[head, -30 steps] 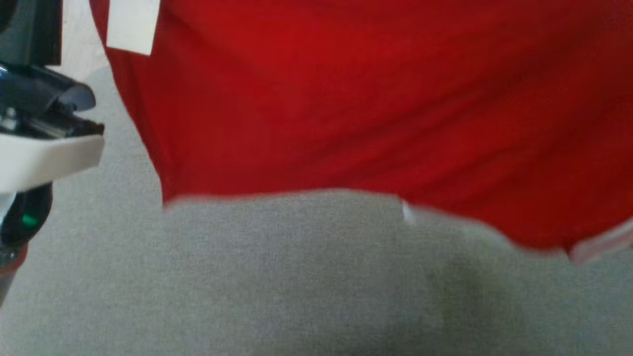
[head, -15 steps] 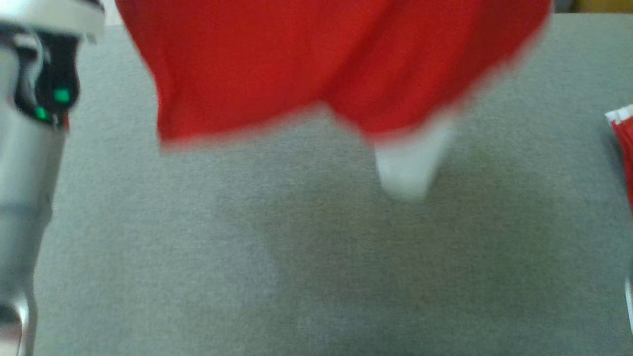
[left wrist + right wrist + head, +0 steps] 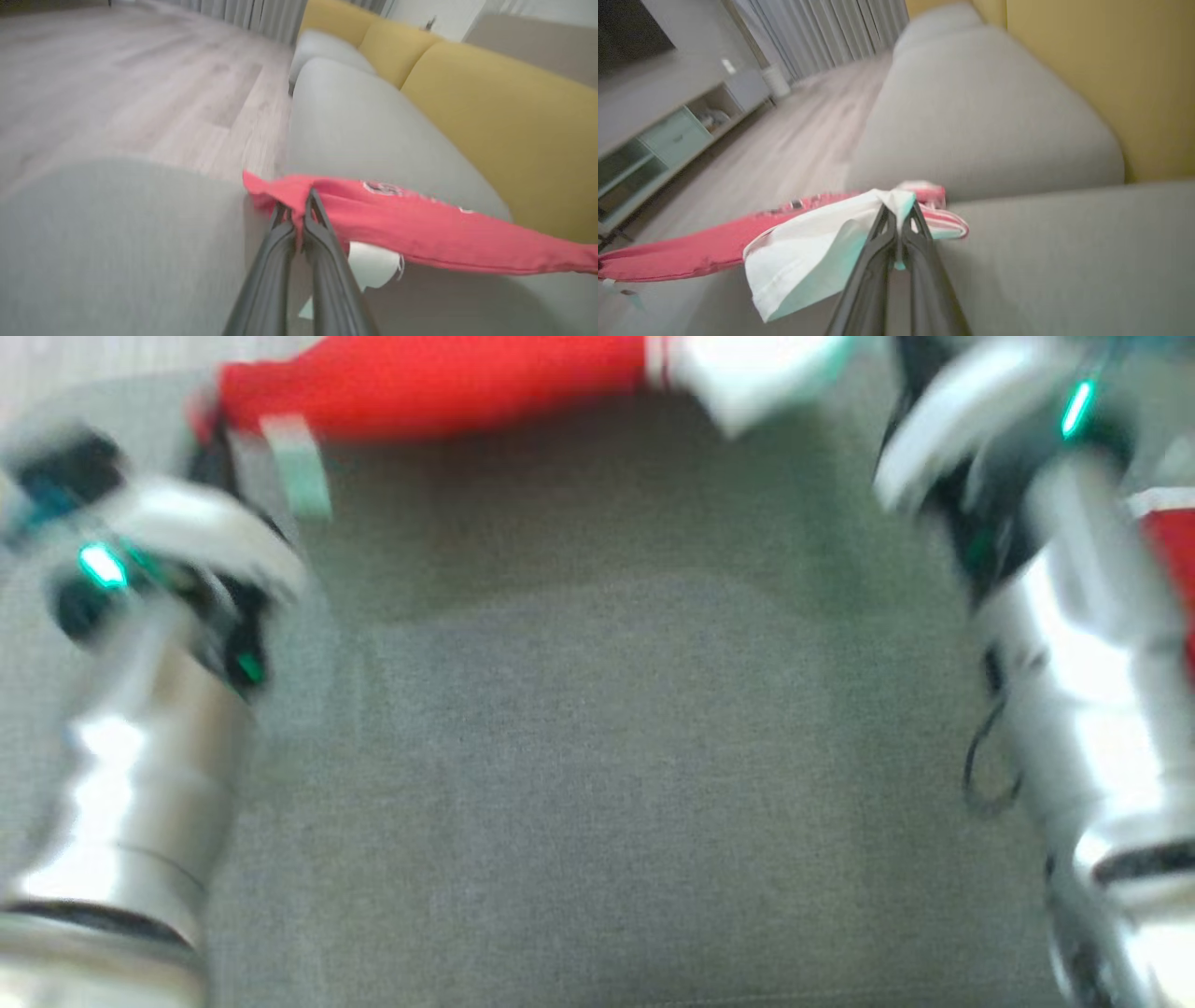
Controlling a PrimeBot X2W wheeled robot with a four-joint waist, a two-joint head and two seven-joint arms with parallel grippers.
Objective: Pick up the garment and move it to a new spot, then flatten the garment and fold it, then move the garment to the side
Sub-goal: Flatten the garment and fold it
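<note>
Left gripper (image 3: 296, 207) is pinched tight on the red end of the red fabric garment with white sleeve trim (image 3: 420, 224). The right gripper (image 3: 899, 217) is clamped on its white sleeve end, so the shirt's strung out in a band between the two, over the grey fabric sofa seat cushion (image 3: 373, 121). Around it there's a mustard-yellow sofa backrest (image 3: 504, 121) behind and a pale wooden floor (image 3: 117, 84) off the front edge. Grey curtains (image 3: 831, 32) and a low TV cabinet (image 3: 668, 135) sit across the room. Head view's blurry.

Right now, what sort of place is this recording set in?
Likely a home living room: a grey sofa seat with yellow back cushions, wood-look floor, and a low media cabinet.
</note>
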